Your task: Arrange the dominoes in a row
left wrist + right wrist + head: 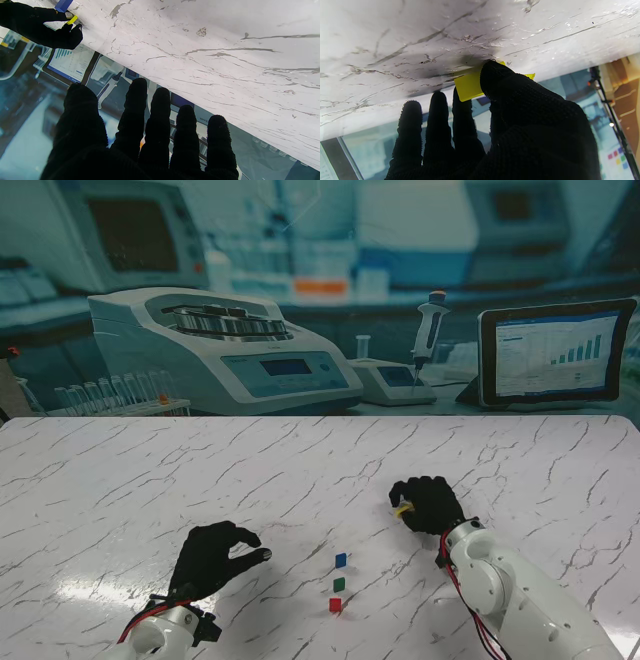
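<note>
Right hand (pixel 430 504) pinches a yellow domino (pixel 469 85) between thumb and fingers, apparently touching the marble table (pixel 120 480). Left hand (pixel 212 558) hovers empty, fingers loosely spread. Blue (pixel 341 560), green (pixel 339 584) and red (pixel 335 605) dominoes stand aligned between the hands.

Marble table (pixel 120 480), lab backdrop — centrifuge (pixel 215 350), pipette (pixel 430 328), tablet (pixel 556 352)
</note>
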`<action>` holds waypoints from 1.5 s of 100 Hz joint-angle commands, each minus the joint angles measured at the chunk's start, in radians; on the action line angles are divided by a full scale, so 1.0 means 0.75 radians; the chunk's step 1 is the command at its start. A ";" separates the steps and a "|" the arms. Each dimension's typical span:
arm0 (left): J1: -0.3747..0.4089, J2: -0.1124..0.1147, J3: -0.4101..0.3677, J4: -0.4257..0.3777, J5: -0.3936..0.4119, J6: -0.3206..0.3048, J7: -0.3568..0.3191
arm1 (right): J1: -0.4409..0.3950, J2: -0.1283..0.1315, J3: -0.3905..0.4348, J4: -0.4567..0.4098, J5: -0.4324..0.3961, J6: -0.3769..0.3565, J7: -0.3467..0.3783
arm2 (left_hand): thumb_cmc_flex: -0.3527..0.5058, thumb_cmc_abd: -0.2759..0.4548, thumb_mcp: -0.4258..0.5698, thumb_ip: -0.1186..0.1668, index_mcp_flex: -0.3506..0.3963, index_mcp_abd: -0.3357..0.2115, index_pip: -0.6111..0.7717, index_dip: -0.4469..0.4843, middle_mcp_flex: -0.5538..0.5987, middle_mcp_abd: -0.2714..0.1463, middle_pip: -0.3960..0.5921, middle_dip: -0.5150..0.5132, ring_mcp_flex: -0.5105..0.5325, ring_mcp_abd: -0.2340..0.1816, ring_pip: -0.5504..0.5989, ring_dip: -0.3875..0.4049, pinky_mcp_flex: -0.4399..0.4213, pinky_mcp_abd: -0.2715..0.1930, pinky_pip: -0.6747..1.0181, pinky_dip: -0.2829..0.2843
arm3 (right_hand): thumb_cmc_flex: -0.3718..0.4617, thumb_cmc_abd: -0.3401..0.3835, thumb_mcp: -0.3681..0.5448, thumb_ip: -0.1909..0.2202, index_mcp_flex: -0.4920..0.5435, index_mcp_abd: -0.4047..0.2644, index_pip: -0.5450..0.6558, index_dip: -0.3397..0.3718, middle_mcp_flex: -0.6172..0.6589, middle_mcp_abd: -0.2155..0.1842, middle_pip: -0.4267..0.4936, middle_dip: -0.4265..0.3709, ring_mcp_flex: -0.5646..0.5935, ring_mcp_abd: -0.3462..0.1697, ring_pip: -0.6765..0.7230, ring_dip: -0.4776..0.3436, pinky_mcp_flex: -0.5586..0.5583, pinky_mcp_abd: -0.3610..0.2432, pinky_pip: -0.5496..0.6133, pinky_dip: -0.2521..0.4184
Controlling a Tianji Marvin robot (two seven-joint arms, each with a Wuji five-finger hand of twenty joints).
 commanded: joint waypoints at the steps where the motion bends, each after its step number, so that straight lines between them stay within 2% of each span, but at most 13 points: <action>1: 0.008 -0.008 0.003 0.002 -0.009 -0.031 -0.009 | -0.010 -0.006 -0.011 0.023 0.004 0.008 0.018 | 0.016 0.027 -0.032 -0.022 0.022 -0.041 0.008 0.014 0.019 -0.036 0.022 0.019 0.029 -0.031 0.021 0.025 -0.006 0.007 0.043 0.023 | -0.010 0.016 -0.012 0.010 0.003 0.028 -0.045 -0.029 0.003 0.025 -0.025 -0.051 -0.004 0.034 -0.001 -0.020 -0.007 0.110 -0.009 -0.004; 20: 0.008 -0.010 0.001 0.006 -0.013 -0.035 -0.003 | -0.002 -0.002 -0.018 0.026 0.003 0.022 0.040 | 0.011 0.025 -0.030 -0.021 0.025 -0.041 0.009 0.014 0.021 -0.035 0.023 0.019 0.029 -0.029 0.022 0.025 -0.003 0.004 0.046 0.024 | -0.032 0.021 -0.029 0.017 0.069 0.029 -0.019 -0.050 0.000 0.011 -0.032 -0.058 0.001 0.028 -0.003 -0.019 -0.015 0.098 -0.023 -0.006; 48: 0.011 -0.011 -0.001 0.007 -0.017 -0.038 0.002 | 0.000 -0.002 -0.028 0.034 0.015 0.018 0.052 | 0.000 0.026 -0.030 -0.021 0.025 -0.041 0.008 0.014 0.019 -0.034 0.022 0.019 0.029 -0.031 0.023 0.025 -0.005 0.005 0.045 0.024 | -0.066 0.036 -0.052 0.032 0.167 -0.022 0.018 -0.060 0.000 0.001 -0.045 -0.067 0.006 0.016 -0.005 -0.016 -0.034 0.102 -0.055 -0.007; 89: 0.014 -0.012 -0.002 0.008 -0.018 -0.037 0.004 | -0.010 -0.005 -0.023 0.027 0.010 -0.004 0.025 | -0.005 0.021 -0.029 -0.021 0.023 -0.029 0.002 0.014 0.015 -0.025 0.021 0.019 0.027 -0.025 0.022 0.026 -0.004 0.005 0.047 0.025 | -0.141 -0.040 0.080 0.091 0.218 -0.128 0.063 -0.015 -0.033 -0.003 -0.082 -0.080 -0.013 0.011 -0.035 -0.013 -0.051 0.103 -0.110 0.025; 133: 0.013 -0.012 -0.001 0.011 -0.018 -0.038 0.006 | -0.057 0.003 0.030 -0.097 -0.058 0.021 0.022 | -0.008 0.020 -0.029 -0.021 0.021 -0.018 -0.015 0.011 0.007 -0.014 0.015 0.018 0.022 -0.017 0.020 0.027 -0.006 0.006 0.046 0.025 | -0.186 -0.049 0.082 0.118 0.240 -0.191 0.024 0.002 -0.136 0.002 -0.119 -0.087 -0.099 -0.001 -0.065 -0.021 -0.108 0.088 -0.156 0.045; 150: 0.012 -0.012 0.000 0.015 -0.020 -0.042 0.007 | -0.070 0.007 0.049 -0.137 -0.081 0.033 0.033 | -0.010 0.020 -0.029 -0.022 0.022 -0.017 -0.018 0.012 0.007 -0.014 0.016 0.018 0.022 -0.018 0.020 0.027 -0.006 0.008 0.047 0.025 | -0.197 -0.051 0.080 0.115 0.248 -0.212 0.008 0.001 -0.200 0.011 -0.129 -0.086 -0.180 -0.012 -0.075 -0.028 -0.170 0.086 -0.172 0.052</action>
